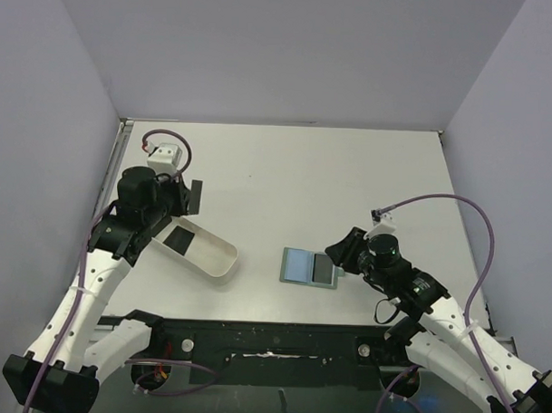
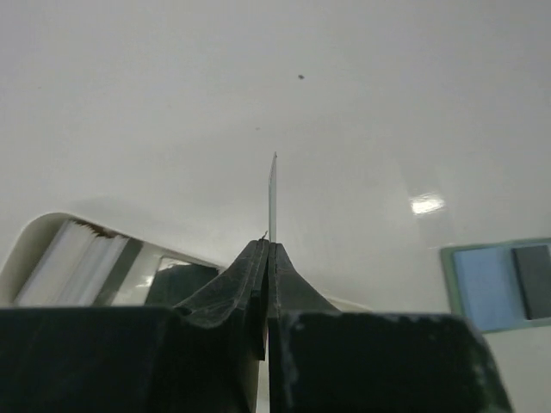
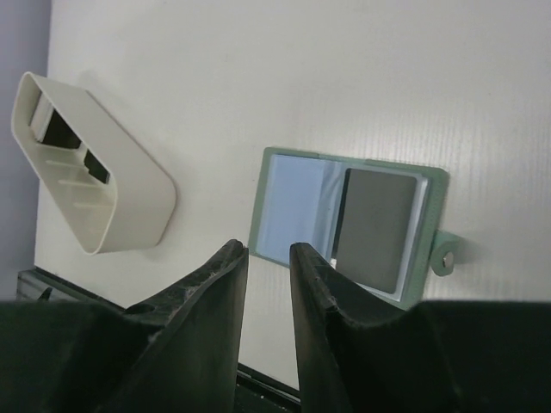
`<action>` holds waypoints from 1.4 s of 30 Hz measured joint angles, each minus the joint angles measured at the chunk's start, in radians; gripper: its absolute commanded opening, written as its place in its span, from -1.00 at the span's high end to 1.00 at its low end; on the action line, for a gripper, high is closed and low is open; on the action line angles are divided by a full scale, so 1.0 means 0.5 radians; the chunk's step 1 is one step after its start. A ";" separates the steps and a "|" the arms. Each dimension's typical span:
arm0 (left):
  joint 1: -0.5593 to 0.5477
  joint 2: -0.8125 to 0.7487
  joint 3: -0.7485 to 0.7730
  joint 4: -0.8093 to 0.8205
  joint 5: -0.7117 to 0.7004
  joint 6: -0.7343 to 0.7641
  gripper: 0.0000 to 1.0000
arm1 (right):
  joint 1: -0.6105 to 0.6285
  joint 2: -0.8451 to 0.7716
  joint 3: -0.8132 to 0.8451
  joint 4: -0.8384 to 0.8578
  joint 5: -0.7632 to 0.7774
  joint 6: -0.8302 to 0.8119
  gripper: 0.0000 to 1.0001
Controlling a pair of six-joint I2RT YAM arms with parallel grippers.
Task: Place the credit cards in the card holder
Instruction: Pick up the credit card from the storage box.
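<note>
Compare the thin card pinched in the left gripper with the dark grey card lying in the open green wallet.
Pose: the thin card in the left gripper stands on edge, showing only its edge to the left wrist view; the dark grey rectangular card lies flat, face up.
Support: the thin card is clamped in the shut gripper; the dark grey rectangular card rests on the light blue inside of the open sage-green wallet, held by nothing.
Shared: both are thin, dark rectangles.

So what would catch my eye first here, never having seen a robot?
Probably the left gripper, shut on a thin card that stands upright by the white tray at the table's left. Next comes the open wallet lying mid-table, with a dark second card on its right half. The right gripper is poised slightly open at its edge.
</note>
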 measured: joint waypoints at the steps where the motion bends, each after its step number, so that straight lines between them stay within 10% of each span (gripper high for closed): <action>1: 0.000 0.002 0.000 0.027 0.095 -0.073 1.00 | 0.000 -0.011 0.000 0.026 -0.022 0.001 0.44; 17: -0.111 0.125 -0.498 1.073 1.392 -1.420 1.00 | 0.016 -0.001 -0.002 0.755 -0.498 0.044 0.38; 42: -0.616 0.393 -0.652 1.814 1.520 -1.936 1.00 | 0.031 0.194 0.005 1.270 -0.727 0.276 0.25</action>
